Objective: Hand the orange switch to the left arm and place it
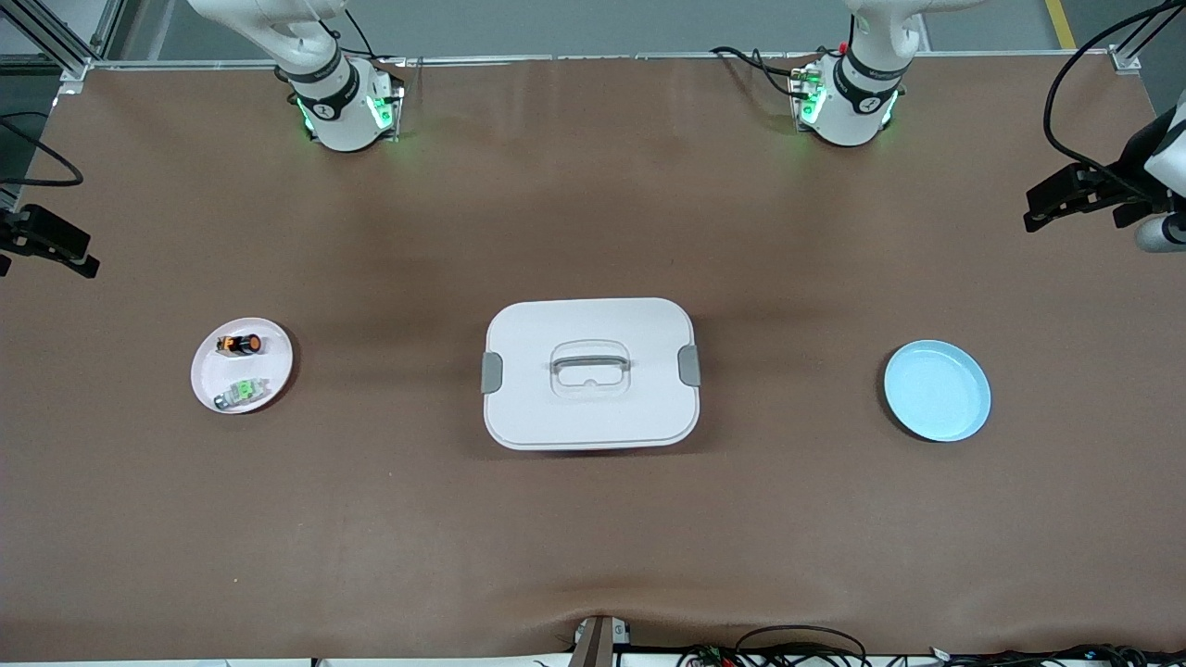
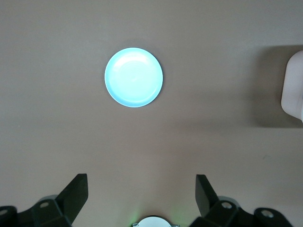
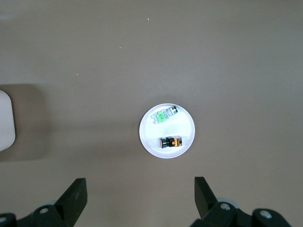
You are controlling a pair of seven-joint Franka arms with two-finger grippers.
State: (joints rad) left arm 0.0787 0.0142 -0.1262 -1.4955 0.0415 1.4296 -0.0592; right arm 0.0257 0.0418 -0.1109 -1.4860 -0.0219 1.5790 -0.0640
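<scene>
The orange switch [image 1: 240,345] [image 3: 171,141] lies on its side on a small white plate [image 1: 211,372] [image 3: 183,124] toward the right arm's end of the table. The white box [image 1: 590,408] [image 2: 293,85] [image 3: 5,120], with grey side latches and a top handle, sits mid-table. My right gripper [image 3: 140,185] hangs high over bare table near the white plate, open and empty. High over the table near a light blue plate [image 1: 937,390] [image 2: 134,77], my left gripper [image 2: 142,183] is also open with nothing in it.
A small green-and-grey switch [image 1: 243,391] [image 3: 164,115] shares the white plate, nearer the front camera than the orange one. The blue plate is empty. Both arm bases [image 1: 343,106] [image 1: 848,106] stand at the table's back edge. Cables run along the front edge.
</scene>
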